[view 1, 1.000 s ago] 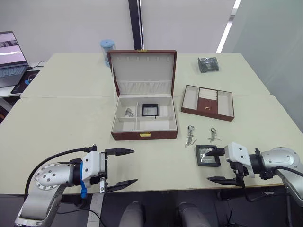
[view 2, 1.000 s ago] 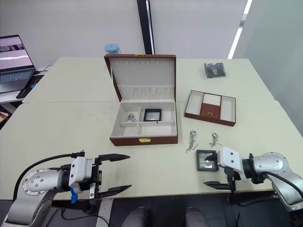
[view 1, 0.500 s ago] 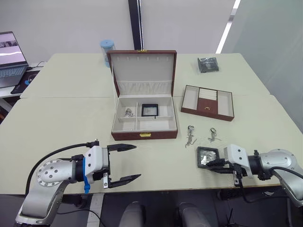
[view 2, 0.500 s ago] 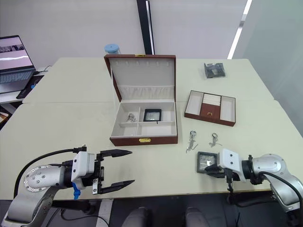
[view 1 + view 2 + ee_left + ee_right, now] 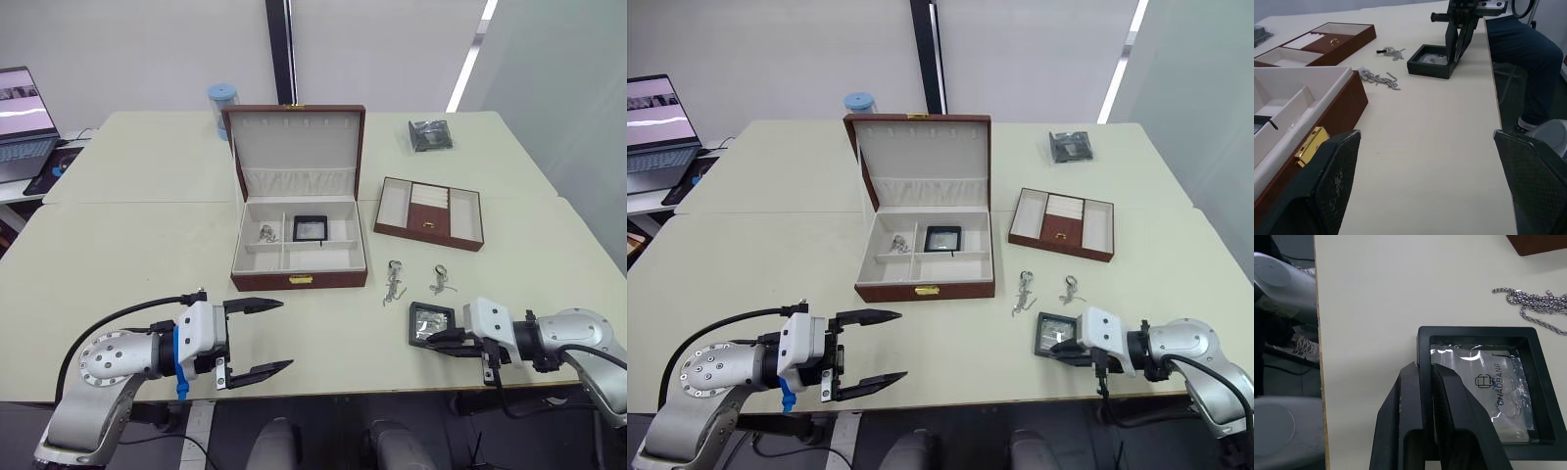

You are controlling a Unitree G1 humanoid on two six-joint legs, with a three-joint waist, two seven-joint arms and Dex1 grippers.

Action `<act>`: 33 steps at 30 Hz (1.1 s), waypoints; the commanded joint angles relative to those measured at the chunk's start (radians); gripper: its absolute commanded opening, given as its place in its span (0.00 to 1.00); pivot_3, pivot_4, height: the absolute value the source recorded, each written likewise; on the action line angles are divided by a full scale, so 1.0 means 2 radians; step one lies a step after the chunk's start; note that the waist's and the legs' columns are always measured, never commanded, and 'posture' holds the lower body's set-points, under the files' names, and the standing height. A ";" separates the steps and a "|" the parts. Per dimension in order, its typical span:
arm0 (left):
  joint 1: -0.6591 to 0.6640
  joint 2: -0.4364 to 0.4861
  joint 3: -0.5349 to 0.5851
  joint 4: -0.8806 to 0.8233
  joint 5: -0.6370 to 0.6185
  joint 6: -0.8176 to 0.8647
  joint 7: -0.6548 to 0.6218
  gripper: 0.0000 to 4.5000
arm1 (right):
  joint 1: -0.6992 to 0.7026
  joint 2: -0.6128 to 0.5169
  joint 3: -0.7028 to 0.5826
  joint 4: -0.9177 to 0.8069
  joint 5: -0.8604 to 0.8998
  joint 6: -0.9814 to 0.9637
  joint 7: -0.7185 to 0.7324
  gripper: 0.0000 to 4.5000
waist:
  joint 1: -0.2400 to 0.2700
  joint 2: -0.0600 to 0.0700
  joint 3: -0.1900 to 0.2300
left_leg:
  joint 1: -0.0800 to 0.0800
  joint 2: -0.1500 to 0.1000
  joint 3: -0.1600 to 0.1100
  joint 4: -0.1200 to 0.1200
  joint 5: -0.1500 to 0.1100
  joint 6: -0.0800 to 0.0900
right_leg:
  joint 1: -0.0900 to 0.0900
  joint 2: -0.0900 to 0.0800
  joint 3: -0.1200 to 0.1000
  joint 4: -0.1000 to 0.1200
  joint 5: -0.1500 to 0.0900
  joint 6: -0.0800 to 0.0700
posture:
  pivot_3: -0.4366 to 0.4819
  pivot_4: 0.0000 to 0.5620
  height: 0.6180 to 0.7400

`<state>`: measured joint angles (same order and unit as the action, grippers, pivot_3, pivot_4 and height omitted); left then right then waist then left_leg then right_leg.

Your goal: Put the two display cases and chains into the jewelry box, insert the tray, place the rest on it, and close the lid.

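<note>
Black and rigid, the second display case (image 5: 1478, 392) lies flat on the cream table (image 5: 147, 255) near its front edge, right of the open jewelry box (image 5: 299, 257) and just in front of two loose silver chains (image 5: 395, 281). The right gripper (image 5: 1426, 374) has its jaws clenched on the near wall of the frame, one finger outside the rim and one inside against the clear window. The left gripper (image 5: 263, 336) hovers above the table in front of the box, jaws released and wide apart, holding nothing.

The case looks light and stiff, so a pinch on one rim should carry it, though it will likely tip or swing from such an off-centre hold. The glossy window film looks slippery and easily dented; the frame wall is the better purchase.

The other display case (image 5: 311, 226) already sits in a rear compartment of the box, with a small silvery chain (image 5: 265, 233) in the compartment to its left. The tray (image 5: 430, 212) waits to the right of the box, whose lid (image 5: 297, 149) is upright.
</note>
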<state>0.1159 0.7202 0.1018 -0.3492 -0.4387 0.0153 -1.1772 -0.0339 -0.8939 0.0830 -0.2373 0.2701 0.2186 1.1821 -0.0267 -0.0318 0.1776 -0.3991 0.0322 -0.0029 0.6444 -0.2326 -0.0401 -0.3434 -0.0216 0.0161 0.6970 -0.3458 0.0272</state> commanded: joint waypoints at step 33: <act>0.171 -0.131 0.077 -0.134 0.001 0.036 0.257 1.00 | -0.529 0.248 0.174 0.307 -0.047 0.159 0.030 0.00 | -0.002 0.001 0.001 | -0.002 0.000 0.001 -0.001 0.000 0.000 | -0.003 -0.001 0.000 0.000 0.000 -0.001 | 0.48 0.27 1.00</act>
<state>0.4481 0.4672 0.2443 -0.5776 -0.4417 0.1152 -0.6792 -1.0565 -0.4114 0.4301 0.3511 0.1964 0.5639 1.2383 -0.0304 -0.0300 0.1788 -0.4022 0.0329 -0.0016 0.6434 -0.2327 -0.0399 -0.3498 -0.0228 0.0168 0.6974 -0.3452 0.0260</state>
